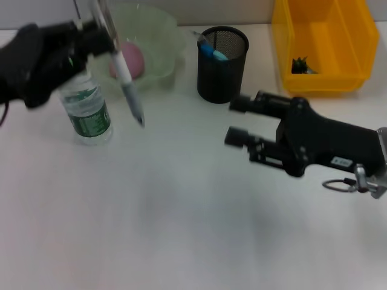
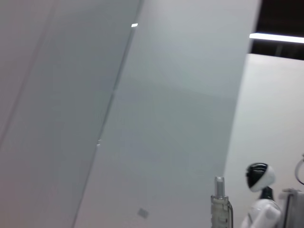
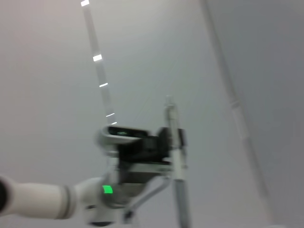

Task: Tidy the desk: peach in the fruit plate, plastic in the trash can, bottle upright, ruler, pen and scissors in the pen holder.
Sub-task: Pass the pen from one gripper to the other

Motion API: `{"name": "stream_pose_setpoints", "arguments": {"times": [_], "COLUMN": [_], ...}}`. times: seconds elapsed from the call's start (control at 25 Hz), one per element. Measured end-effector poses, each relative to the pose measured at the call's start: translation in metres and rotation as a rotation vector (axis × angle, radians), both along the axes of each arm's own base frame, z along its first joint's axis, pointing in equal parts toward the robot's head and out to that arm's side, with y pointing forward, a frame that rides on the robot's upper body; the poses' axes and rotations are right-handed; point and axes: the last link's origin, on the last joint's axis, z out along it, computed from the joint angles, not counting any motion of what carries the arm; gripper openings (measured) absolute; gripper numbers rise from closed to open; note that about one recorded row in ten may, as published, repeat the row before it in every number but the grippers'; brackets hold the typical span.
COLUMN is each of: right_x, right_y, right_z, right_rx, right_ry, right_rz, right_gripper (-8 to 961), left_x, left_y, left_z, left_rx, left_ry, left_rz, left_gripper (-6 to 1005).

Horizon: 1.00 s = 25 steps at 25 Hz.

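Above desk, left pincer (image 1: 100, 27) clamped on pen (image 1: 126, 78); right pincer (image 1: 237, 121) apart, idle.

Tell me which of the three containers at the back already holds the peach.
The pale green fruit plate, far left, holds the pink peach; the black mesh pen holder and yellow bin don't.

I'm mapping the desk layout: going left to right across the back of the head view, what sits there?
Water bottle → green bowl holding the peach → black mesh pen holder → yellow bin.
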Motion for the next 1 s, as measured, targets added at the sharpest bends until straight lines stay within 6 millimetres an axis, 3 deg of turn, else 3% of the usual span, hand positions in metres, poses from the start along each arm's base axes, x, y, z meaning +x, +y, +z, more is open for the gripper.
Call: {"name": "stream_pose_setpoints", "arguments": {"times": [0.4, 1.0], "right_x": [-0.022, -0.043], "right_y": [0.006, 0.021], "right_z": [-0.003, -0.014], "right_rx": [-0.124, -0.153], "right_ry": [-0.075, -0.120], "right_rz": [0.109, 0.143], "right_gripper": [574, 573], "left_x": [-0.012, -0.003], "left_y": [-0.014, -0.004], "left_z": [-0.046, -0.053], "left_rx": [-0.057, -0.053], "left_ry": [0.142, 0.139], "left_rz": [-0.071, -0.099], "left_gripper": [138, 138]}}
